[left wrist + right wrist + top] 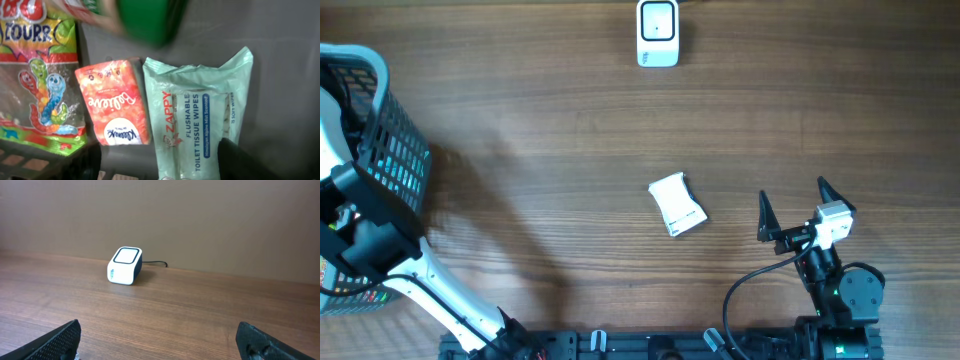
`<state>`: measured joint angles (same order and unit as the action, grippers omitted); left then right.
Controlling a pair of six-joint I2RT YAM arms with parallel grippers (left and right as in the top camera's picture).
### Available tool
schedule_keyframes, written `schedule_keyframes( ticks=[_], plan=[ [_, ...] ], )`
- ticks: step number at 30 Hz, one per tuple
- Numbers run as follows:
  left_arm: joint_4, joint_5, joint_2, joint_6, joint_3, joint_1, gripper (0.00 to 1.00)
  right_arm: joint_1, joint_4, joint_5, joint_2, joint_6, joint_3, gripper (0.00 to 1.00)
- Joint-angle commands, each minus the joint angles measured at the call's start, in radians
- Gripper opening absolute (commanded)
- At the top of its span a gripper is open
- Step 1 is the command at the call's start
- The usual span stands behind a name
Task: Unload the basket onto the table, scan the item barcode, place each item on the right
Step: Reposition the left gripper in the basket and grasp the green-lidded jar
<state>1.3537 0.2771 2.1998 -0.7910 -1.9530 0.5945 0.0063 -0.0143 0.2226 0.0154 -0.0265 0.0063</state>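
The white barcode scanner stands at the table's far edge, also seen in the right wrist view. A flat white packet lies in the middle of the table. My right gripper rests open to the right of the packet, its fingers wide apart over bare wood. My left arm reaches into the black basket, with its gripper visible from above. In the left wrist view that gripper is open over a green Zappy wipes pack, with nothing held.
Inside the basket lie an orange tissue pack and a gummy-worm bag. A blurred green package sits at the top of that view. The basket takes up the table's left edge.
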Motion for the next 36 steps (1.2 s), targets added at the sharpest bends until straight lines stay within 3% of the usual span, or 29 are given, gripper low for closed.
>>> schedule_keyframes(
  ticks=[1,3,18,25,32,36],
  plan=[
    [-0.023,-0.007,0.022,-0.006,0.010,-0.005,0.90,0.006,-0.002,-0.018,-0.005,0.007,-0.001,1.00],
    [-0.033,-0.007,0.022,-0.006,0.010,-0.005,1.00,0.006,-0.002,-0.017,-0.005,0.007,-0.001,1.00],
    [0.001,-0.002,0.008,0.002,0.010,-0.005,1.00,0.006,-0.002,-0.018,-0.005,0.007,-0.001,1.00],
    [0.016,0.008,-0.085,0.204,0.010,-0.005,0.96,0.006,-0.002,-0.017,-0.005,0.006,-0.001,1.00],
    [0.036,0.106,-0.244,0.218,0.010,-0.005,0.97,0.006,-0.002,-0.018,-0.005,0.007,-0.001,1.00],
    [0.032,0.097,-0.325,0.298,0.010,-0.005,0.98,0.006,-0.002,-0.018,-0.005,0.006,-0.001,1.00]
  ],
)
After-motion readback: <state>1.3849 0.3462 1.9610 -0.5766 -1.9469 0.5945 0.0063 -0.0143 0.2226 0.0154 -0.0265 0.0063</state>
